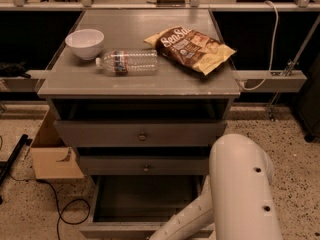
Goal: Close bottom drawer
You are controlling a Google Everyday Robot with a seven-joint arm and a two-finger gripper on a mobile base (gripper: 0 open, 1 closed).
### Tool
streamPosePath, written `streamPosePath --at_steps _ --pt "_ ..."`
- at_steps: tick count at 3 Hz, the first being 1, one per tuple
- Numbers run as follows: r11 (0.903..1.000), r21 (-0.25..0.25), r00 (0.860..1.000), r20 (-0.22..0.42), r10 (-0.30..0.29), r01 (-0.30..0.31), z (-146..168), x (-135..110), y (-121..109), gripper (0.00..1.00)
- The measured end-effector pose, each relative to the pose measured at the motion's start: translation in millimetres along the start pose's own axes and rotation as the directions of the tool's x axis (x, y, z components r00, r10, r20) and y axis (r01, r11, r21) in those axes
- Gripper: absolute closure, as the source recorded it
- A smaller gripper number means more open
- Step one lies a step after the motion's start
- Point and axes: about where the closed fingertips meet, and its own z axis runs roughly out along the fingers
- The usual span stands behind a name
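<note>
**Item: bottom drawer** (145, 200). Lowest of three grey drawers in a grey cabinet (50, 84). It is pulled well out toward the camera, with its plain grey box interior exposed and nothing seen inside. The front panel lies along the bottom edge of the view, partly cut off, and its knob is not seen.

**Relation for the coming move.** The front's long axis runs left to right across the view. Travel to close runs away from the camera, into the cabinet. The white robot arm (242, 189) stands at the lower right, and its forward link slants down and left across the drawer's right front corner. The gripper is out of view below the bottom edge, past the end of that link, so whether it is released or clenched cannot be told. Judged from the link, it sits at or just in front of the drawer front, with the drawer lying beyond it. This is the only arm.

**Count.**
- Drawers: three. The top drawer (142, 133) and middle drawer (145, 165) are each slightly out.
- On the cabinet top:
  - one white bowl (85, 43)
  - one water bottle (128, 62), lying on its side
  - one chip bag (191, 48)
- On the floor to the left:
  - one cardboard box (52, 156)
  - one black cable (64, 211)
</note>
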Motion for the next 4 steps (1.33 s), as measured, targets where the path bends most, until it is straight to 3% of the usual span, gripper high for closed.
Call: streamPosePath --at_steps 1,2,3,4 --pt "0.9985 0.045 0.999 -0.013 -0.031 0.032 5 0 -2 0.0" --pt "0.9969 0.057 0.998 -0.02 -0.053 0.054 7 0 -1 0.0" --pt "0.9916 0.052 0.993 -0.024 -0.117 0.118 11 2 -7 0.0" --pt "0.9677 0.094 0.972 -0.06 -0.229 0.234 16 6 -13 0.0"
